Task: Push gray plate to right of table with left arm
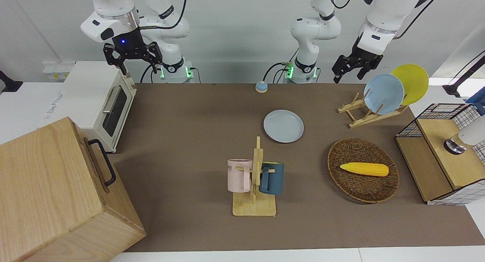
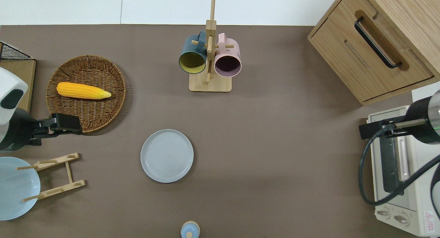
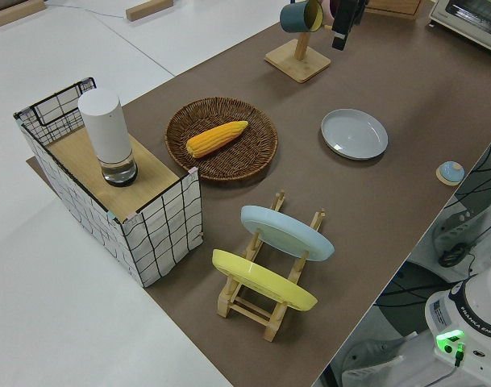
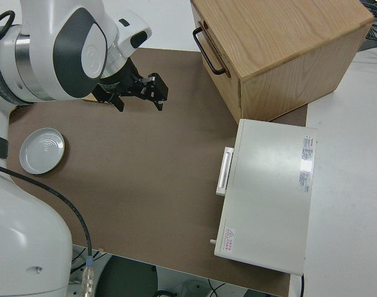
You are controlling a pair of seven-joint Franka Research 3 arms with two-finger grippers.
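Note:
The gray plate (image 1: pixel 283 125) (image 2: pixel 167 155) (image 3: pixel 355 134) (image 4: pixel 42 150) lies flat on the brown table (image 1: pixel 189 114) (image 2: pixel 275 128), about midway along it and a little nearer to the robots than the mug rack. My left gripper (image 1: pixel 348 77) (image 2: pixel 77 125) hangs in the air, open and holding nothing. In the overhead view it is over the wicker basket's rim nearest the robots, well apart from the plate and toward the left arm's end. My right gripper (image 1: pixel 138 67) (image 4: pixel 140 102) is parked and open.
A mug rack (image 1: pixel 254 178) holds a pink and a blue mug. The wicker basket (image 1: pixel 363 186) holds a corn cob (image 1: pixel 364 169). A wooden rack (image 1: pixel 373 110) carries a sky-blue and a yellow plate. A toaster oven (image 1: pixel 94 103), wooden cabinet (image 1: pixel 57 194), wire crate (image 1: pixel 443 152) and small bell (image 1: pixel 261 86) stand around.

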